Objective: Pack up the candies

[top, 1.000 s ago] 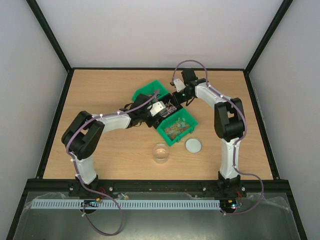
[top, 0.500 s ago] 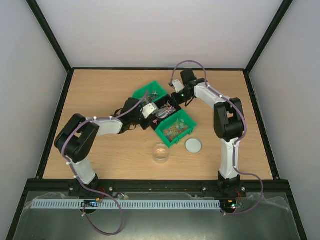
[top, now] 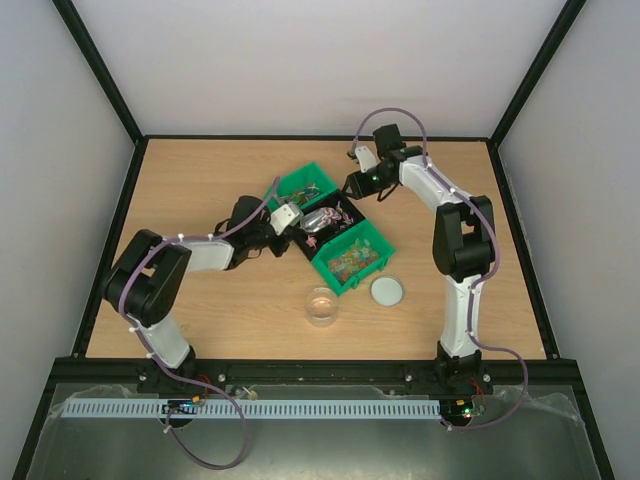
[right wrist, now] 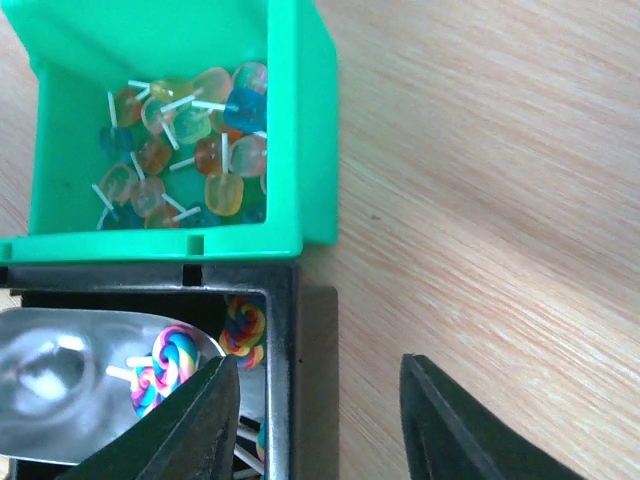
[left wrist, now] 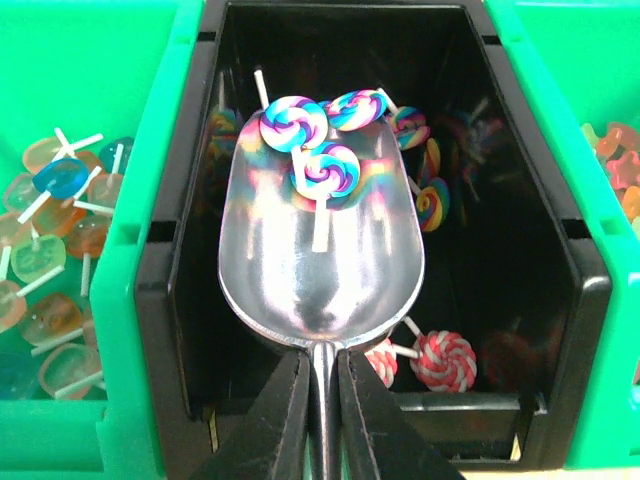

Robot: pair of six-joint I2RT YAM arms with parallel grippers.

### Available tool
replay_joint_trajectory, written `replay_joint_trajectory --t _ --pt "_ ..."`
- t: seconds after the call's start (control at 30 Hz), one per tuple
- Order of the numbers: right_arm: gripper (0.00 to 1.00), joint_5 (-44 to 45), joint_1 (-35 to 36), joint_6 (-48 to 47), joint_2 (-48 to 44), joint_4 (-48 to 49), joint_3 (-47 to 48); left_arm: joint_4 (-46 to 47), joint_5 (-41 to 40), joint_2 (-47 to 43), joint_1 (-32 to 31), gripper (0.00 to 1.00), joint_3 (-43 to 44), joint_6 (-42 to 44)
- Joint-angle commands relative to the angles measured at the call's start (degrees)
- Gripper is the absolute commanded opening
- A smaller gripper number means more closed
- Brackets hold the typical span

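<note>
left side first: the left gripper (left wrist: 320,368) is clamped hard on the handle of the metal scoop (left wrist: 320,260), jaws pinched right together around it, and that arm has drawn back toward its own side over the last second, pulling the scoop with it. three of the candies (left wrist: 318,140), swirly ones on sticks, sit near the front lip of the bowl, and the scoop hangs over the black bin (left wrist: 520,250) with more swirls lying on the bin floor underneath. so the load is small, but it looks like a load. either side of the black bin are the green bins (left wrist: 150,120), holding clear, jelly-coloured sweets. nearer the arms, the clear jar (top: 322,305) stands open on the table (top: 200,180), the round lid (top: 387,291) just beside it, nothing visibly in the jar from above. over on the right, little change: the right gripper (right wrist: 318,400) is still at the black bin's corner, fingers apart, nothing between them. my read: the bin no longer needs steadying, and the carry to the jar comes next; those three could slide off if the scoop tips
</note>
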Motion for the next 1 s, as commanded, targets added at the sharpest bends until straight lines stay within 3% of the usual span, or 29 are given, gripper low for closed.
replay_joint_trajectory --t 0.0,0.23,0.53,0.7,0.97 --pt "0.50 -2.53 -0.39 0.09 -1.53 -3.22 2.48 3.90 4.40 -2.67 1.23 0.02 -0.99 2.03" --pt "0.71 -4.08 -0.95 0.66 -3.59 -4.11 3.76 2.24 8.34 -6.12 2.49 0.02 -0.69 1.47" --pt "0.98 -5.77 -3.20 0.80 -8.60 -6.13 4.64 -10.01 18.28 -12.31 6.41 0.02 2.78 4.31" --pt "0.99 -7.74 -4.35 -0.30 -11.06 -8.67 5.10 -20.48 21.73 -17.89 8.50 0.02 3.50 9.78" --pt "0.99 -13.92 -4.39 -1.20 -16.71 -12.20 1.19 -48.19 29.95 -25.66 11.68 0.02 7.10 27.09"
